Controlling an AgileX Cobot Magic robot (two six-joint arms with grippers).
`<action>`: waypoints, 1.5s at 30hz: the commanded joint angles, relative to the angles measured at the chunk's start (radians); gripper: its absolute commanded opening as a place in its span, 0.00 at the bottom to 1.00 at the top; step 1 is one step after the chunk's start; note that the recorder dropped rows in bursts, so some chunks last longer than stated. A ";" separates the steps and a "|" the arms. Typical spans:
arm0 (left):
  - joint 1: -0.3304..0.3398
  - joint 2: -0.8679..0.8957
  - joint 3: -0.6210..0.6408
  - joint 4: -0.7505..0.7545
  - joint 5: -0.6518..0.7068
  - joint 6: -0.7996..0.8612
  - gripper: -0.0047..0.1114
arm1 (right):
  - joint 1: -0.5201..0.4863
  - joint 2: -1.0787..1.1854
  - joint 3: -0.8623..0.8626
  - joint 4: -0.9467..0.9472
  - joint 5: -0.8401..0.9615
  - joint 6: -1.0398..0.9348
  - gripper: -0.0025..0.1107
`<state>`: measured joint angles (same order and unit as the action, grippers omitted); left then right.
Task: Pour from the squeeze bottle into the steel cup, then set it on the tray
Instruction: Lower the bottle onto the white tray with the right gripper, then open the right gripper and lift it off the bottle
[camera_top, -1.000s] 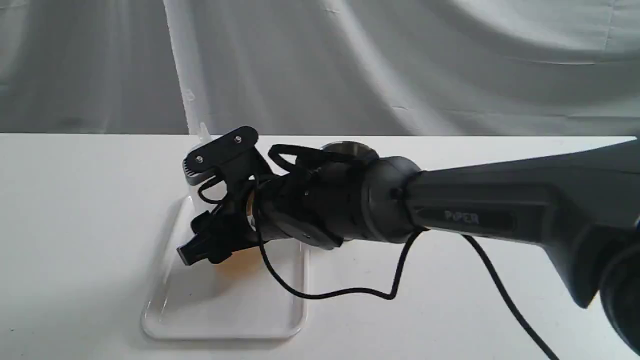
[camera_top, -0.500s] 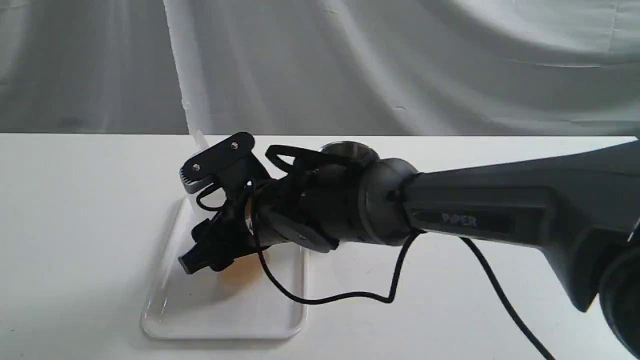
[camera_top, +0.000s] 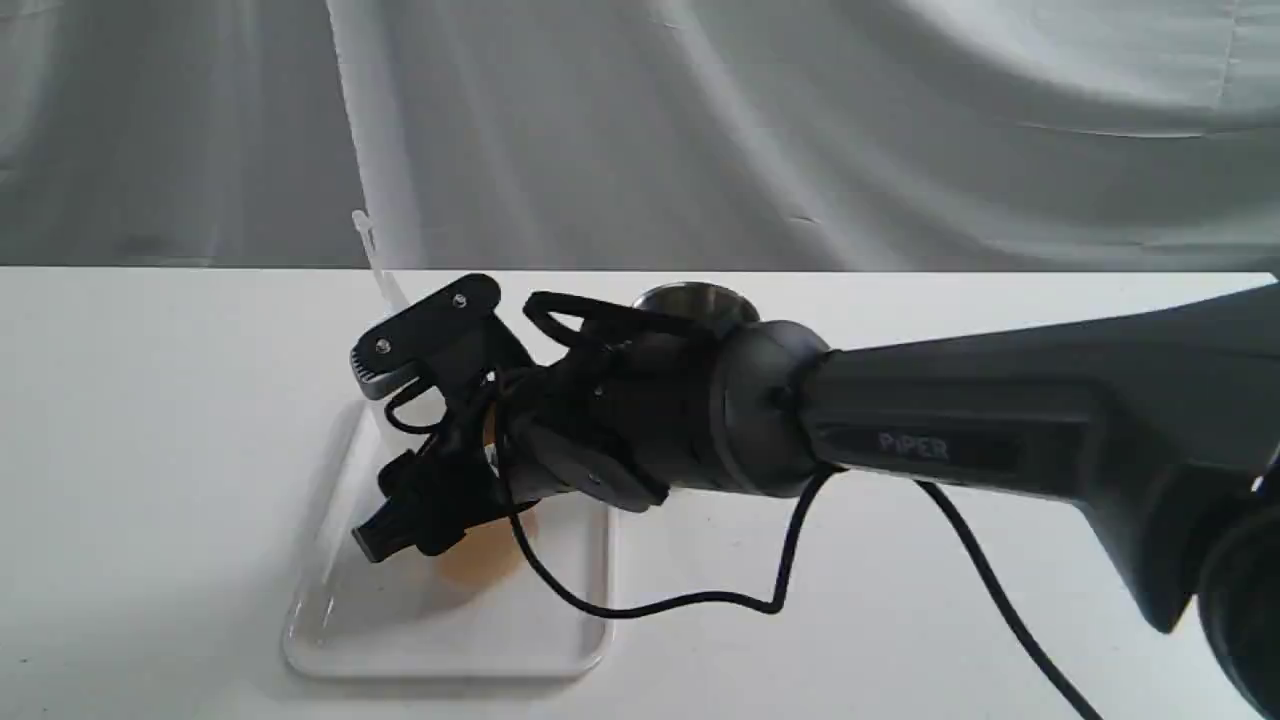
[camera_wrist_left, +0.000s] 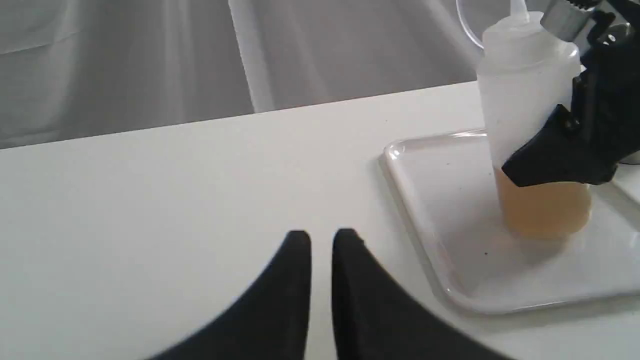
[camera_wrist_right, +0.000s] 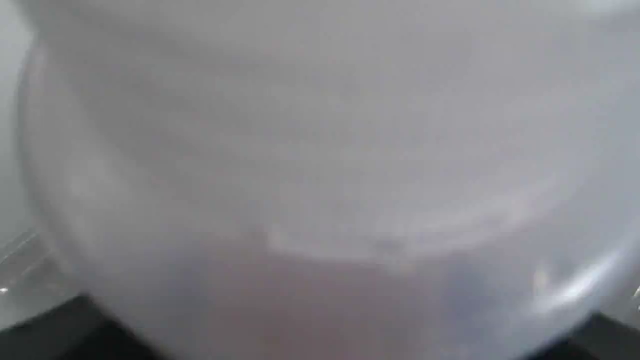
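In the left wrist view the squeeze bottle (camera_wrist_left: 530, 100) stands nearly upright on the white tray (camera_wrist_left: 430, 200), with amber liquid in its lower part. My right gripper (camera_top: 410, 430) reaches across from the right and is shut on the bottle's middle; one black finger (camera_wrist_left: 555, 160) crosses the bottle's front. From outside, the arm hides most of the bottle; only its thin nozzle (camera_top: 368, 240) and an amber patch show above the tray (camera_top: 450, 665). The steel cup (camera_top: 695, 297) stands behind the right wrist, only its rim showing. My left gripper (camera_wrist_left: 322, 237) is shut and empty, over bare table left of the tray.
The whitish bottle wall (camera_wrist_right: 320, 150) fills the right wrist view, blurred. A black cable (camera_top: 700, 600) hangs from the right arm onto the white table (camera_top: 150, 450). A grey cloth backdrop hangs behind the table.
The right gripper has sunk slightly toward the tray with the bottle, and the nozzle has swung up and to the left. The cup has stayed where it was.
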<state>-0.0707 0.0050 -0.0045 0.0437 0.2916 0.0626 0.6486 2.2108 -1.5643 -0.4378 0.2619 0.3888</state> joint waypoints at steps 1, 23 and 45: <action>-0.003 -0.005 0.004 0.001 -0.007 -0.002 0.11 | 0.001 -0.008 -0.008 0.011 -0.011 -0.008 0.27; -0.003 -0.005 0.004 0.001 -0.007 -0.002 0.11 | 0.001 -0.008 -0.008 0.011 -0.007 -0.008 0.72; -0.003 -0.005 0.004 0.001 -0.007 -0.002 0.11 | -0.001 -0.102 -0.008 0.011 0.019 -0.008 0.84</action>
<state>-0.0707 0.0050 -0.0045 0.0437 0.2916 0.0626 0.6486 2.1366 -1.5660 -0.4273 0.2681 0.3849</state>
